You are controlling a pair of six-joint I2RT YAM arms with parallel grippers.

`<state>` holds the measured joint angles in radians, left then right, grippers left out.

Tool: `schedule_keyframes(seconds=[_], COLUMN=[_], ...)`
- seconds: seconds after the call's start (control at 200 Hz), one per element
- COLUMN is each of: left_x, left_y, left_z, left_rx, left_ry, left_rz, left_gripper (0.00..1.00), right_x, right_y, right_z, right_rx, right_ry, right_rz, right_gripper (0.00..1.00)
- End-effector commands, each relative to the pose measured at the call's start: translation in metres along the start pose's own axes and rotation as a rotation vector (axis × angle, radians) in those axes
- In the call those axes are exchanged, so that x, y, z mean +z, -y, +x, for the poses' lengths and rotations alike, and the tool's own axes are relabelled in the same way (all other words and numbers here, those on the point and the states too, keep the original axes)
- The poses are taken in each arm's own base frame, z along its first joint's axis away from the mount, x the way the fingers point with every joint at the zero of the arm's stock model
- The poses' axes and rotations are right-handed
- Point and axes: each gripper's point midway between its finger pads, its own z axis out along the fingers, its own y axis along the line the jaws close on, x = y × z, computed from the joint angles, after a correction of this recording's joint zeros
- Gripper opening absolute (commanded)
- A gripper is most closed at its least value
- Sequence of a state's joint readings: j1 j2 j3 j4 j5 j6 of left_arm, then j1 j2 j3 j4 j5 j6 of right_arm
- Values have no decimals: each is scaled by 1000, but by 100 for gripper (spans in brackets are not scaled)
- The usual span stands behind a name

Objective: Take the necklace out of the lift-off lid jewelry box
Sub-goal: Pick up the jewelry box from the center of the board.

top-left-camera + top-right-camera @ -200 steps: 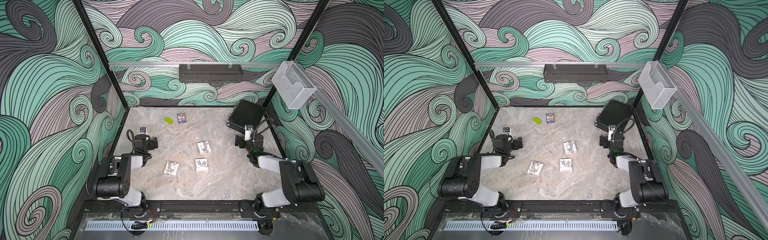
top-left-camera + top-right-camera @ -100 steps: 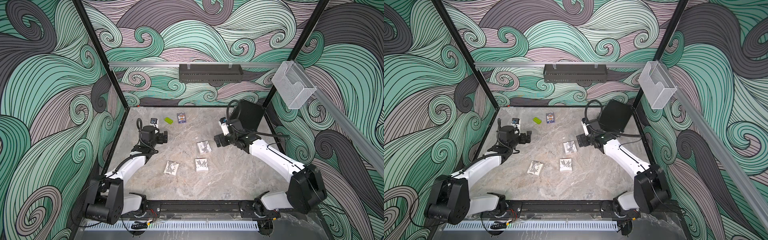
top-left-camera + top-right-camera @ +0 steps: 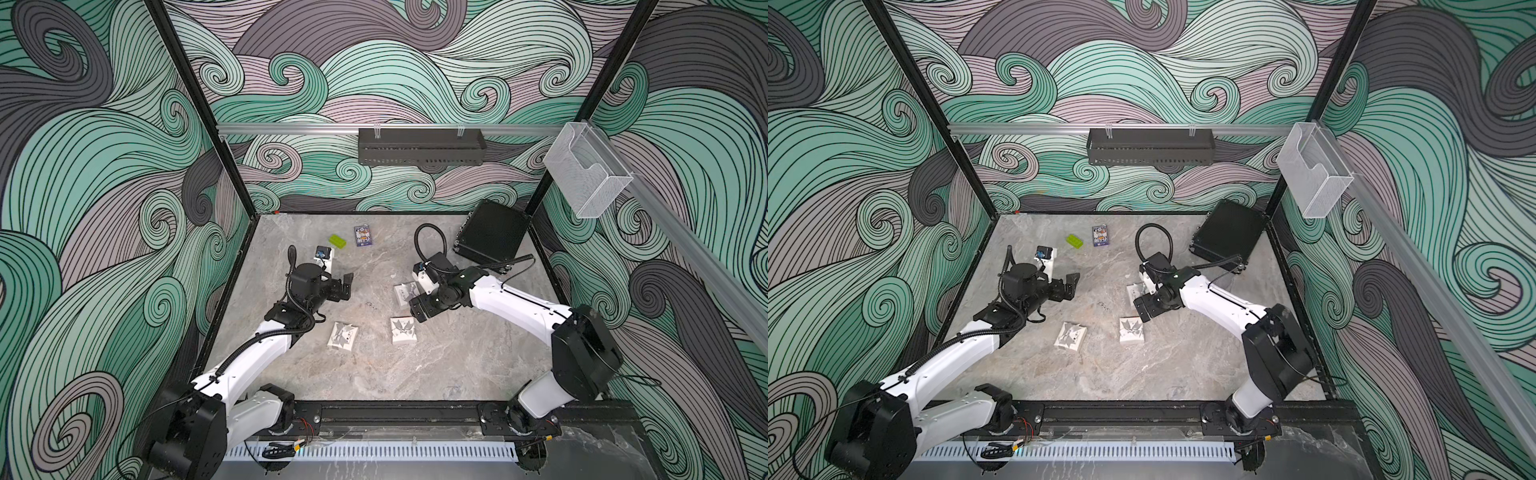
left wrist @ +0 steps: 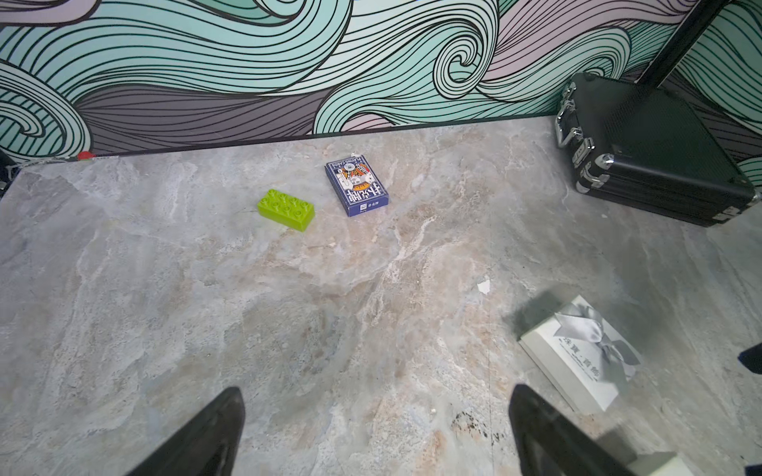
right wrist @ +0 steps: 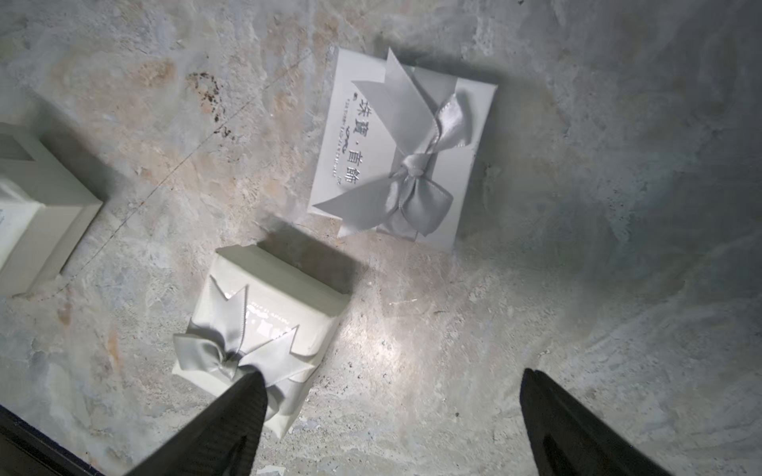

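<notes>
Clerk: Entry one, task goods?

Keeper: Three white jewelry boxes with grey bows are lying in the middle of the bench [image 3: 457, 365]. The far box [image 3: 401, 292] is sitting nearest the back edge. The front box [image 3: 403, 330] is lying just before it, toward the front edge. The left box [image 3: 343, 336] is lying beside that one, toward the left edge. All three are lying apart, bowed tops facing up. The necklace is not showing, and I cannot tell which box is holding it.

Clerk: Entry two, grippers?

Keeper: The right gripper [image 5: 391, 377] is hanging above the far box and the front box, jaws spread wide and gripping nothing. In the right wrist view one finger [image 5: 235, 416] is overlapping the front box's bow. Whether it is touching, I cannot tell. The left gripper [image 4: 377, 393] is hovering over bare bench on the left-edge side of the far box, apart from it, jaws likewise spread and carrying nothing.

Clerk: Entry three, sundries?

Keeper: A green brick [image 4: 286, 208] and a card pack [image 4: 356, 187] are lying side by side, not touching, near the back edge. A black case [image 3: 490, 237] is occupying the back right corner.
</notes>
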<state>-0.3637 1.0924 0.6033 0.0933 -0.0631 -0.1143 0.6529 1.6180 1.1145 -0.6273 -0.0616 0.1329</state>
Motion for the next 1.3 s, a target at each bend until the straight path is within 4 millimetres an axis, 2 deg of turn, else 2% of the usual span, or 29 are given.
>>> schedule_keyframes(seconds=[0.0, 0.32, 0.69, 0.871, 1.296], left_x=[-1, -3, -3, -3, -1], left_y=[1, 13, 20, 20, 20], left_z=[2, 2, 3, 4, 7], left_rx=[4, 23, 40, 42, 51], left_ry=[-5, -7, -6, -9, -20], left_rz=[0, 63, 96, 97, 95], left_gripper=[99, 99, 99, 99, 98], right_x=[8, 33, 53, 58, 72], right_y=[-7, 0, 5, 10, 8], right_z=[-22, -51, -65, -68, -63], right_rx=[44, 79, 92, 87, 72], right_ry=[33, 56, 48, 34, -10], right_rz=[-19, 54, 116, 165, 184], right_gripper=[99, 99, 99, 98, 91])
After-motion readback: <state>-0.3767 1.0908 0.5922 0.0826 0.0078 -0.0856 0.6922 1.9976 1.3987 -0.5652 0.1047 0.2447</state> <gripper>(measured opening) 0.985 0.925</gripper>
